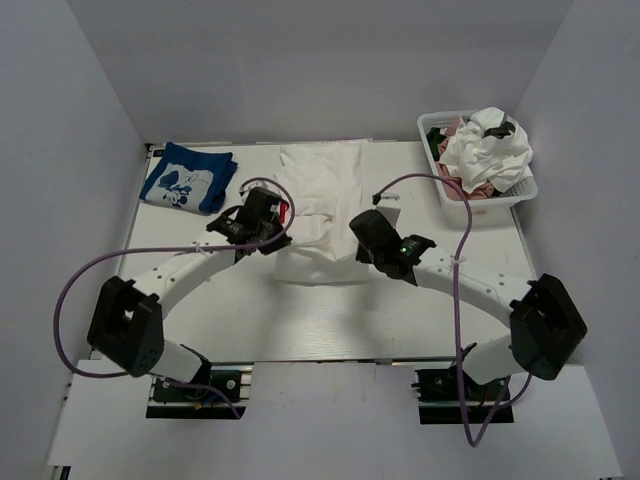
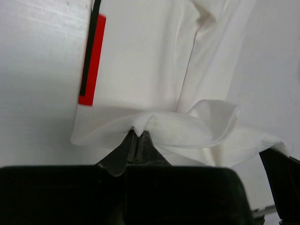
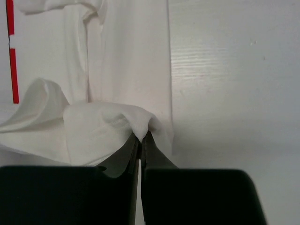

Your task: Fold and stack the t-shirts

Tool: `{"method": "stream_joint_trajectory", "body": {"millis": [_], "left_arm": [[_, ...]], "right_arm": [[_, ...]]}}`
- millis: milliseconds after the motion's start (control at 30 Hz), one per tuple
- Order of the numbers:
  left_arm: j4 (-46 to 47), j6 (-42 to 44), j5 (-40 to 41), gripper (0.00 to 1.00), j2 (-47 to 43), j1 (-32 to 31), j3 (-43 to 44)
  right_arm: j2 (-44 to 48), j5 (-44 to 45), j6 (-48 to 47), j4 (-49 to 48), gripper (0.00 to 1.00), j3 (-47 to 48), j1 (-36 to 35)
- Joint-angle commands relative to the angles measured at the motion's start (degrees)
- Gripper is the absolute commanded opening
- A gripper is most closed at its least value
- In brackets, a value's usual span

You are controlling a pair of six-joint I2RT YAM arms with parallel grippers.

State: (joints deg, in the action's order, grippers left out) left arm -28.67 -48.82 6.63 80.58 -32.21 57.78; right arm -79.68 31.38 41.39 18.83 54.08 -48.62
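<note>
Gripping near hem of white t-shirt (image 1: 318,190) on table (image 1: 400,310) with left pincer (image 2: 139,133) and right pincer (image 3: 141,136), both clenched

- Robotics test bench, apparently in a lab: plain white panels (image 1: 80,110) box in a white table (image 1: 340,320) on three sides.
- Left arm (image 1: 185,270) and right arm (image 1: 470,280) stand bolted to metal mounts (image 1: 195,395) at the near edge.
- Purple cables (image 1: 70,285) loop openly from both arms, wiring left exposed as on a research rig.

White red-print tee (image 1: 320,190) mid-table, blue tee (image 1: 188,178) folded far-left, crumpled tees (image 1: 488,150) far-right
</note>
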Motion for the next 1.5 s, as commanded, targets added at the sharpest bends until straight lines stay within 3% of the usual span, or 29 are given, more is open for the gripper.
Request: {"method": "stream_joint_trajectory", "body": {"millis": [0,367,433,533,567,600,633,733,833,1033,1100,1233,1433,1467], "left_arm": [[1.31,4.07,3.83,0.0,4.57,2.58,5.41],[7.04,11.63,0.13,0.0,22.15,9.17,18.68],[5.57,11.64,0.13,0.03,26.71,10.23,23.05],[3.53,13.13,-2.14,0.54,30.33,11.81,28.33],[3.53,13.13,-2.15,0.9,30.86,11.82,28.35],[5.01,14.96,-3.02,1.0,30.87,12.34,28.35],[5.02,14.98,-3.03,1.0,30.87,12.34,29.14],[5.02,16.39,-4.26,1.0,27.98,12.34,28.01],[6.17,16.48,-4.96,1.0,22.46,12.34,21.34],[6.17,13.67,-5.05,1.0,11.11,10.85,3.5],[9.31,13.13,-9.52,1.0,7.86,10.85,-2.72],[13.11,11.73,-12.43,0.99,6.96,10.85,-7.77],[15.04,11.11,-13.49,0.83,10.65,10.85,-9.53],[15.04,11.11,-13.49,0.72,11.61,10.85,-9.53]], "right_arm": [[-3.02,0.62,-5.42,-5.72,0.0,5.66,3.17],[-19.36,-9.3,-10.27,-7.24,0.0,17.54,12.23],[-24.11,-9.23,-9.75,-5.05,0.31,21.93,13.46],[-29.65,-11.59,-10.97,-1.71,0.49,28.43,14.87],[-30.7,-12.21,-12.54,-1.08,0.53,29.66,15.31],[-31.06,-13.52,-13.51,-0.9,0.65,31.68,15.31],[-30.8,-14.4,-14.13,-0.47,0.75,31.96,15.48],[-27.83,-18.52,-15.81,-1.68,0.9,29.95,14.87],[-23.71,-24.07,-16.34,-4.94,0.9,23.54,14.08],[-15.34,-24.86,-10.37,-4.76,0.9,9.3,14.08],[-11.82,-25.75,-8.35,-5.73,0.9,3.23,14.26],[-9.53,-28.12,-4.39,-9.6,0.9,-2.93,14.52],[-13.22,-29.71,-2.54,-9.95,0.86,-2.23,14.87],[-13.57,-29.62,-2.28,-9.87,0.84,-2.23,14.7]]}}
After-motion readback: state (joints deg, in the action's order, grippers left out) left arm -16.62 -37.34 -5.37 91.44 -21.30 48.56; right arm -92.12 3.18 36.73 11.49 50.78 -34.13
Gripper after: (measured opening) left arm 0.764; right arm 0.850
